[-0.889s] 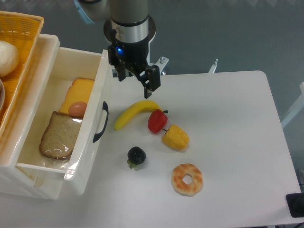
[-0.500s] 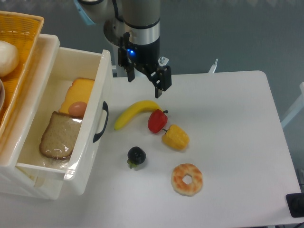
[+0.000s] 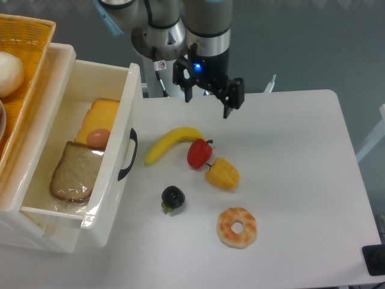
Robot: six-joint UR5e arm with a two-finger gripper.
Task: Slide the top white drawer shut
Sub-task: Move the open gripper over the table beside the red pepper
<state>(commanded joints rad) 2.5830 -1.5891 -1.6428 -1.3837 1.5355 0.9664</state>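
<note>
The top white drawer (image 3: 114,174) stands pulled far out at the left, its curved black handle (image 3: 127,154) facing the table. Inside lie a slice of bread (image 3: 75,171), an egg (image 3: 98,138) and a cheese slice (image 3: 100,113). My gripper (image 3: 208,103) hangs above the table's far edge, well to the right of the drawer front and beyond the banana (image 3: 171,143). Its fingers are spread apart with nothing between them.
On the white table (image 3: 295,180) lie a red pepper (image 3: 198,153), a yellow pepper (image 3: 222,173), a dark plum-like fruit (image 3: 172,198) and a ring-shaped biscuit (image 3: 237,227). A yellow wicker basket (image 3: 21,66) sits on top of the cabinet at the far left.
The gripper has travelled to the right, away from the drawer front, and stays open. The drawer and the food on the table have not moved.
</note>
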